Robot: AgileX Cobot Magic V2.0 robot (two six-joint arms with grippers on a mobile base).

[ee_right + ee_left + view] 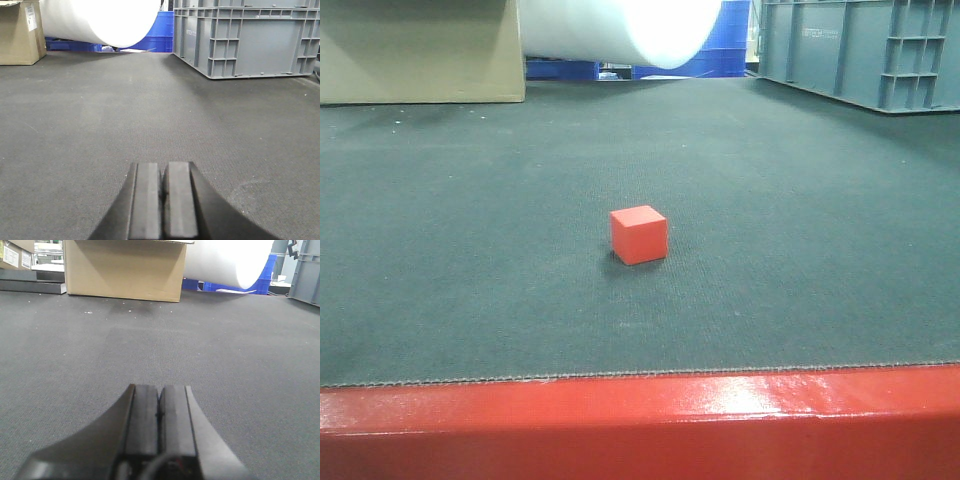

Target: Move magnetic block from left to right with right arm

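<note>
The magnetic block (639,234), a small red-orange cube, sits alone on the dark green mat in the front view, near the middle and a little toward the front edge. Neither arm shows in that view. The left wrist view has my left gripper (160,389) well above the grey mat, its two black pads pressed together with nothing between them. My right gripper (163,165) is likewise shut and empty in the right wrist view. The block appears in neither wrist view.
A glossy red strip (640,425) runs along the table's front edge. At the back stand a cardboard box (420,50) on the left, a large white roll (620,28) in the middle and a grey plastic crate (865,50) on the right. Blue bins (725,45) lie behind the roll.
</note>
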